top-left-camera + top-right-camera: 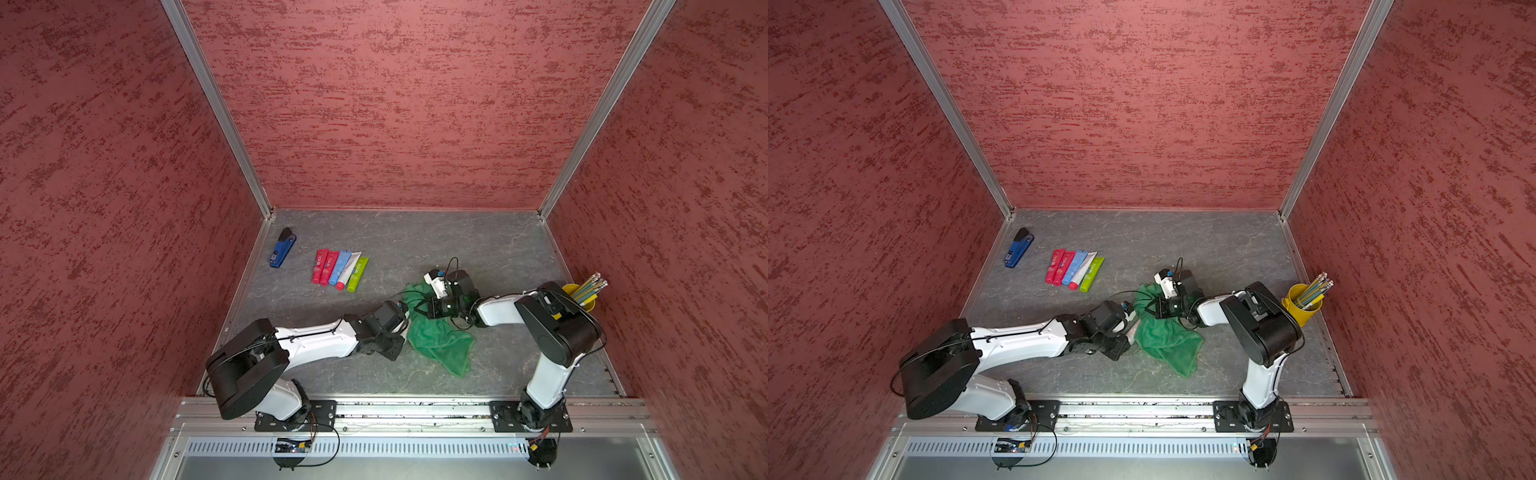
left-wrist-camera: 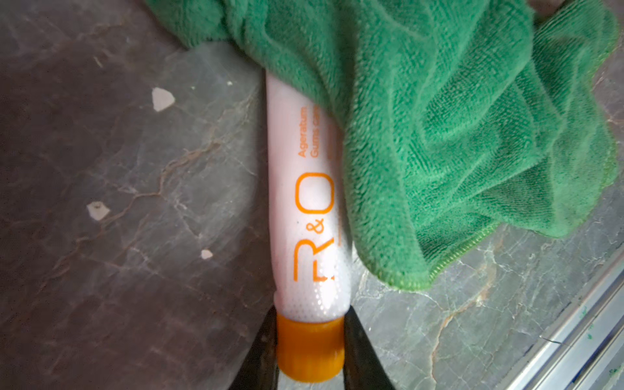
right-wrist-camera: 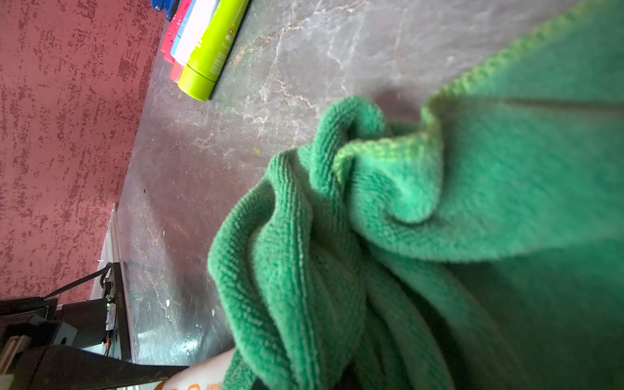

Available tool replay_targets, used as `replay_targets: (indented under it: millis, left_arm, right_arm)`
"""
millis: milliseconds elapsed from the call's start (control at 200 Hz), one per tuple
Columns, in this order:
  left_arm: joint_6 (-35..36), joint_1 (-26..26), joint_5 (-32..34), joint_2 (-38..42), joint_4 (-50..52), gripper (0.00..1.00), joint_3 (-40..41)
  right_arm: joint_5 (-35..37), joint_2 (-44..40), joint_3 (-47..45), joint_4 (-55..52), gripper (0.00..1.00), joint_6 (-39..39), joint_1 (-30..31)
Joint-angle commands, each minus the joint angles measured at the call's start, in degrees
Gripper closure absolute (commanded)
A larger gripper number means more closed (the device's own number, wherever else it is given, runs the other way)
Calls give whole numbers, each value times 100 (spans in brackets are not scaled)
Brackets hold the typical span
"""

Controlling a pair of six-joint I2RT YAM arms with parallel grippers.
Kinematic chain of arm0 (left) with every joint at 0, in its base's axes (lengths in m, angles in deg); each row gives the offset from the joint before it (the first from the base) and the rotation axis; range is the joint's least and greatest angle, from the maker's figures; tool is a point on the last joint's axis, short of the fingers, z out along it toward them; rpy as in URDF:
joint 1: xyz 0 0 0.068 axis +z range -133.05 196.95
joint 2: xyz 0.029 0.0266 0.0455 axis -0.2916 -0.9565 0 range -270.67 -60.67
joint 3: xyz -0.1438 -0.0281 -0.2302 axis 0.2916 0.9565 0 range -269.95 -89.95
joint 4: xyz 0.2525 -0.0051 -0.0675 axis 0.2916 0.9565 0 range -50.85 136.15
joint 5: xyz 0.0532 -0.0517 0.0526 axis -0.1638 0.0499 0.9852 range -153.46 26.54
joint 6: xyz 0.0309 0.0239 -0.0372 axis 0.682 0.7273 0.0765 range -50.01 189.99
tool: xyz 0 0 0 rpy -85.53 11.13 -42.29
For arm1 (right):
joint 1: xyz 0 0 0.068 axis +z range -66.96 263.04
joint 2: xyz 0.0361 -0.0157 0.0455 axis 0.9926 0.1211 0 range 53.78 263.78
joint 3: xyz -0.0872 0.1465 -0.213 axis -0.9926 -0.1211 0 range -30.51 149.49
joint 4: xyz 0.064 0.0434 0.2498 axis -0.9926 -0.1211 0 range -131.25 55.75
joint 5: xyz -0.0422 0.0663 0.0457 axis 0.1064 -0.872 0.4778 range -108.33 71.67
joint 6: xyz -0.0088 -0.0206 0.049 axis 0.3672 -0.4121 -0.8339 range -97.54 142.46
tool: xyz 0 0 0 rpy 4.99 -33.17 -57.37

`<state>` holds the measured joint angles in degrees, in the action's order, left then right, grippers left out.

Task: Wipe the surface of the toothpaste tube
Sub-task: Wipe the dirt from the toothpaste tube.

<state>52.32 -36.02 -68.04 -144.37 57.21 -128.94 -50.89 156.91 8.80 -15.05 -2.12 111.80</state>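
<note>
The toothpaste tube [image 2: 304, 202] is clamped at its orange cap [image 2: 309, 354] by the left gripper [image 2: 309, 322] at the middle of the tabletop [image 1: 415, 241], partly under the green cloth [image 2: 439, 135], on which the right gripper [image 1: 422, 309] is closed. Pencils [image 1: 590, 286] are held in a yellow cup [image 1: 570, 288] at the right.

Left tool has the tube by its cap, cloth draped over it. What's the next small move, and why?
Probably drag the green cloth with the right tool along the toothpaste tube toward its orange cap: the printed side lies mostly uncovered, and the left tool holds the cap.
</note>
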Motion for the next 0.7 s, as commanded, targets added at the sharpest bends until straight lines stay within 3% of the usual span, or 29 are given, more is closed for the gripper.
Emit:
replay_targets:
  millis: [0, 200, 396, 556, 691]
  left_arm:
    - [-37, 50, 117, -66, 144, 100, -22]
    - [-36, 68, 89, -127, 147, 100, -57]
    - [-35, 71, 102, -192, 180, 100, -105]
    - [-48, 68, 109, -103, 164, 100, -49]
    - [-44, 68, 107, -51, 144, 100, -13]
  right_arm:
    - [83, -10, -421, -951, 100, 58, 140]
    - [-178, -401, -1054, -406, 100, -602, 1044]
    - [-234, -162, -1445, 1031, 100, -1637, 1931]
    - [129, -45, -1647, 1306, 100, -1707, 1798]
    - [312, -223, -1713, 910, 100, -1331, 982]
